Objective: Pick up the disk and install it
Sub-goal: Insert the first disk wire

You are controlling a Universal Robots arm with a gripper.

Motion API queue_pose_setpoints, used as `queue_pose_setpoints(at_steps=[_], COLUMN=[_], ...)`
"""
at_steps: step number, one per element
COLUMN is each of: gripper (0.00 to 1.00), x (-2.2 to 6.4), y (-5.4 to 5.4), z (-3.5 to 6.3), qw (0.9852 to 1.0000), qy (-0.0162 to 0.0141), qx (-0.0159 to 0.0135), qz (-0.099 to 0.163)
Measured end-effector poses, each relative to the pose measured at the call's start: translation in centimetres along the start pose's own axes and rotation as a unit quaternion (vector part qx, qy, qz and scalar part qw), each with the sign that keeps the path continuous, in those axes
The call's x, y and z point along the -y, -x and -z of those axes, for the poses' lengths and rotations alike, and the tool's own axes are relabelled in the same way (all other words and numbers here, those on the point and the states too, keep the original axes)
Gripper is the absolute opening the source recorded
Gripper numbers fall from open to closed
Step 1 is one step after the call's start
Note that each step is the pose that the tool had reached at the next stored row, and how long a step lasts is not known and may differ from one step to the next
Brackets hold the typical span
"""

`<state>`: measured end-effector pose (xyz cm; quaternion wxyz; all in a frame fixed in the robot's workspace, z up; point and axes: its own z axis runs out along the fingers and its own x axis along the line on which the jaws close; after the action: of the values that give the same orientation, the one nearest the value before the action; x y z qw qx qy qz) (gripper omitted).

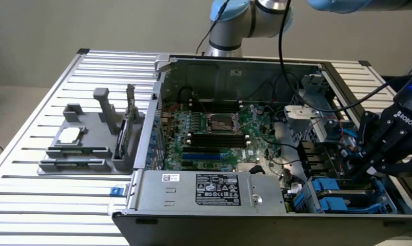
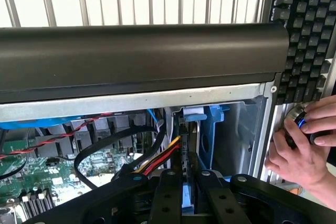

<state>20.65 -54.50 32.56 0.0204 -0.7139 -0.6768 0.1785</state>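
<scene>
Standing between the gripper (image 2: 182, 192) fingers (image 2: 164, 198), the disk (image 2: 187, 195), clamped edge-on.

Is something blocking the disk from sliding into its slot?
Nothing sits squarely ahead of the disk in the gripper, but yellow, red and black wires crowd close beside it at the blue bay and might snag.

PC case (image 1: 260, 215) lay open on the counter (image 1: 48, 205). Parts stand (image 1: 89, 143) sat on the counter just beside the case, on the exterior view's left. Inside the case: motherboard (image 1: 213, 133) in the middle, power supply (image 1: 206, 190) at the near wall, drive bays (image 1: 342, 197) in the near corner toward the exterior view's right. End effector (image 1: 373, 164) hung just above the bays. A hand (image 2: 302, 150) rested outside the case wall, by the bays.
</scene>
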Motion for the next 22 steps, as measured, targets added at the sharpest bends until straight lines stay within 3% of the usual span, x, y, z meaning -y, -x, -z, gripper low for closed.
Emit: queue_pose_setpoints(at_steps=[22], gripper=[0.18], x=[-0.13], y=[-0.09], z=[-0.31], qw=[1.0], qy=[-0.0017], qx=[-0.0007], qz=[0.001])
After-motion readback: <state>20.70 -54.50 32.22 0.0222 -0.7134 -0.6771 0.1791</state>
